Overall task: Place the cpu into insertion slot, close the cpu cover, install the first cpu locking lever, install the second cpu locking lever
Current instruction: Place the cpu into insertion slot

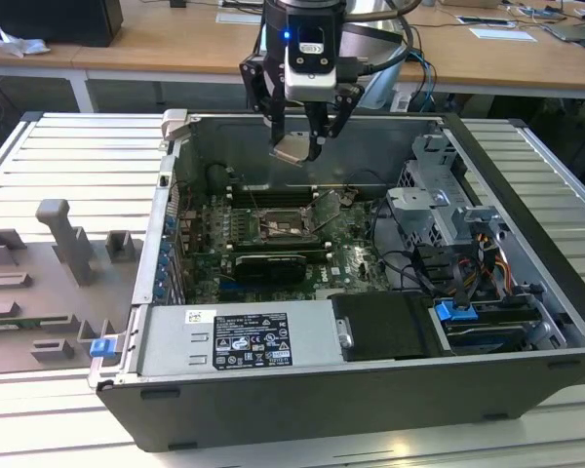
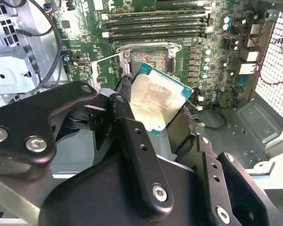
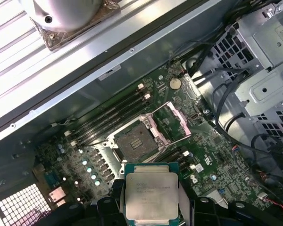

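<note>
**Silvery chip held high over an open socket**

Dark sheet metal frames the whole job. The computer case (image 1: 273,419) lies on its side with the panel off, and the green circuit board (image 1: 356,255) covers its floor. In the exterior view the gripper (image 1: 297,146) hovers at about the height of the case's far rim. Its fingers are pressed in on two opposite edges of the cpu (image 1: 292,150), pinching it clear of everything else.

The insertion slot (image 3: 136,143) lies on the board, below the chip and well apart from it. In the exterior view it sits almost straight under the gripper, a touch toward that view's left. Its dark centre is bare, so nothing is seated yet. The cpu cover (image 3: 177,118) stands swung open at one side of the slot (leaving the way down unblocked, as far as I can judge).

Being square, the chip has no long axis, so what matters is how it is turned. In the second wrist view the cpu (image 2: 156,101) has its edges running aslant to the slot's rim, and the first wrist view agrees. That suggests the chip is rotated out of line with the slot, though the oblique cameras may exaggerate it. In the exterior view the chip also looks tilted rather than level.
</note>
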